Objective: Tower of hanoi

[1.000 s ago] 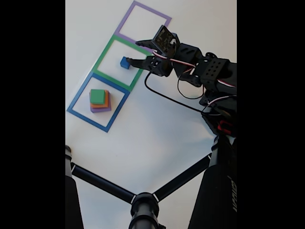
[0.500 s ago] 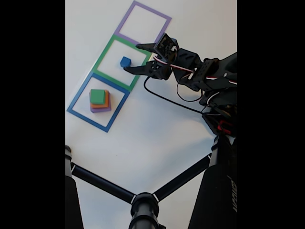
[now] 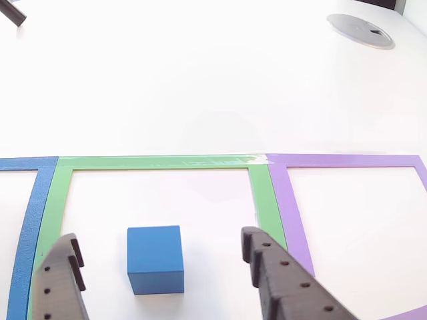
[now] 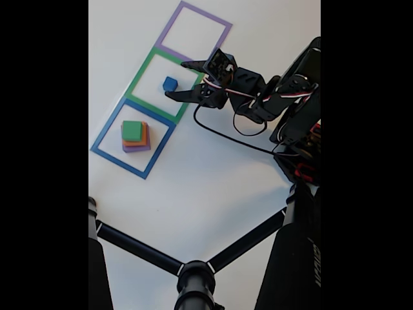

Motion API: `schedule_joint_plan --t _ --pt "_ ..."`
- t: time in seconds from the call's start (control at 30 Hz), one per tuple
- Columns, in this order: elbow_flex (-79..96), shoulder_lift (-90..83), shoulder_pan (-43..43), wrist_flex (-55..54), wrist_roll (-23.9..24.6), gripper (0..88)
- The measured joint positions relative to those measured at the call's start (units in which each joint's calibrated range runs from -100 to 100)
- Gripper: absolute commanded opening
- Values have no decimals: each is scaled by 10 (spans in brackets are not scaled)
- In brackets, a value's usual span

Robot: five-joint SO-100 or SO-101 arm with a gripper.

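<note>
Gripper point(image 4: 175, 80) spread wide, jaws released around blue cube point(image 3: 155, 259) (not touching), lower left in the other view.

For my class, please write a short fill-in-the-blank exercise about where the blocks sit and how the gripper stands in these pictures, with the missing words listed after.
1. The blue cube sits inside the ____ tape square.
2. The gripper has its fingers ____, one on each side of the cube without touching it.
3. The green block lies on top of the ____ block.
4. The stack of three blocks stands inside the ____ tape square.

Missing words: green; open; orange; blue
</note>
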State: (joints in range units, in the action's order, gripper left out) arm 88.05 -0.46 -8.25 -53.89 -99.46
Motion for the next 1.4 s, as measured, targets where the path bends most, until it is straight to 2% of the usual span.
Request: schedule_joint_plan --t 0.5,0.73,1.17,1.4 --pt "-81 116 32 -11 0 264" --pt "-89 131 32 -12 0 202" --pt "-89 138 48 -12 0 16" --pt "-89 138 59 -12 0 2"
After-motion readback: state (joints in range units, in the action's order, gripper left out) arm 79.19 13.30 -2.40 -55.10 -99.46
